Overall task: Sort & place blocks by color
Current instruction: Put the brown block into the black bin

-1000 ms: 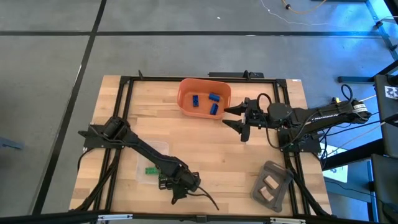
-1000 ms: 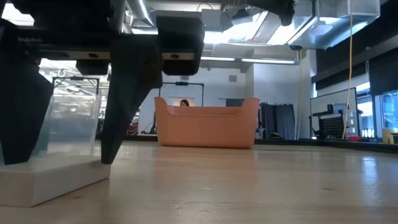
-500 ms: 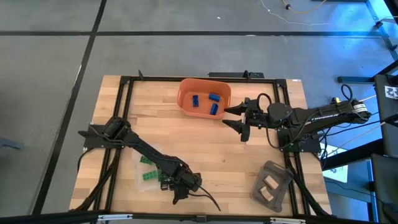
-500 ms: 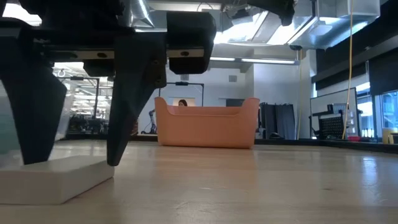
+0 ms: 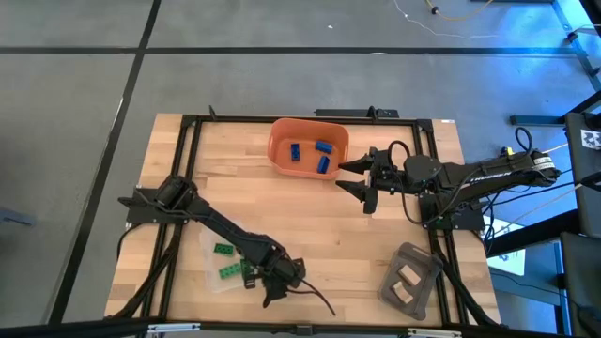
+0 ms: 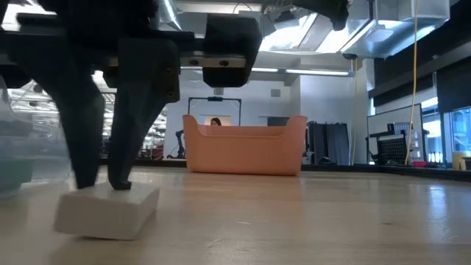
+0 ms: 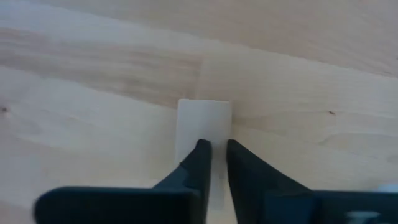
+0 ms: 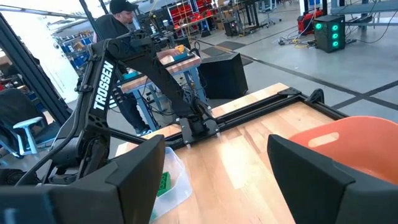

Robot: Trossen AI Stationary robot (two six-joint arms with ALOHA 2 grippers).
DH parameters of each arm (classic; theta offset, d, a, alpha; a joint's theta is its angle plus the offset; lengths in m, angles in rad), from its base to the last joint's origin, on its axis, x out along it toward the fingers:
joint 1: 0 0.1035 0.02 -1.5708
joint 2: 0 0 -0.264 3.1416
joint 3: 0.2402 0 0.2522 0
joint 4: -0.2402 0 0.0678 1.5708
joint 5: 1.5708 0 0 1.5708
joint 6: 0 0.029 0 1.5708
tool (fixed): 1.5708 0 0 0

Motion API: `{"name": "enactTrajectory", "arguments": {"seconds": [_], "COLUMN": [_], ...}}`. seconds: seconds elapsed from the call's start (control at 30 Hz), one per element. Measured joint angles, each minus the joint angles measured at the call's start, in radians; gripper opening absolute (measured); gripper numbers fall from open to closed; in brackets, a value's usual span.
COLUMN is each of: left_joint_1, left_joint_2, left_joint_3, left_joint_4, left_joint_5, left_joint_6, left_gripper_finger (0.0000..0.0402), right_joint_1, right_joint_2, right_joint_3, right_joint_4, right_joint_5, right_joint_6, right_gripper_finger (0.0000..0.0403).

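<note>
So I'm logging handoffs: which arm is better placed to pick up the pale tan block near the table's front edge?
Left. The left gripper is already over the tan block, fingers nearly together on it. The right gripper hangs open beside the orange bin, across the table.

Wooden table (image 5: 310, 211): orange bin (image 5: 308, 145) at far edge, clear tray (image 5: 223, 263) front-left, grey tray (image 5: 409, 274) front-right, pale tan block (image 6: 108, 213) beside the clear tray.

You see an orange bin (image 5: 309, 148) at the far middle of the wooden table (image 5: 310, 211), a clear tray (image 5: 222, 264) near left, a grey tray (image 5: 409, 276) near right. A person (image 8: 124, 37) stands beyond the table.
</note>
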Motion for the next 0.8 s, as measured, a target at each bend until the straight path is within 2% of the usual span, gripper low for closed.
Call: {"name": "enactTrajectory", "arguments": {"seconds": [0.13,0.23,0.5,0.8], "left_joint_1": [0.014,0.023,0.025,0.047], "left_joint_2": [-0.003,-0.004,-0.013,-0.029], "left_joint_3": [-0.002,-0.001,-0.002,-0.002], "left_joint_4": [-0.003,-0.003,-0.009,0.003], "left_joint_5": [-0.001,-0.005,-0.078,-0.079], "left_joint_6": [-0.022,-0.051,-0.061,-0.048], "left_gripper_finger": [0.0006,0.0009,0.0075,0.0147], "right_joint_1": [0.000,0.000,0.000,0.000], "right_joint_2": [0.000,0.000,0.000,0.000], "right_joint_3": [0.000,0.000,0.000,0.000], "right_joint_4": [0.000,0.000,0.000,-0.001], "right_joint_5": [0.000,0.000,0.000,0.000], "right_joint_6": [0.000,0.000,0.000,-0.001], "right_gripper_finger": [0.0284,0.0284,0.0284,0.0284]}}
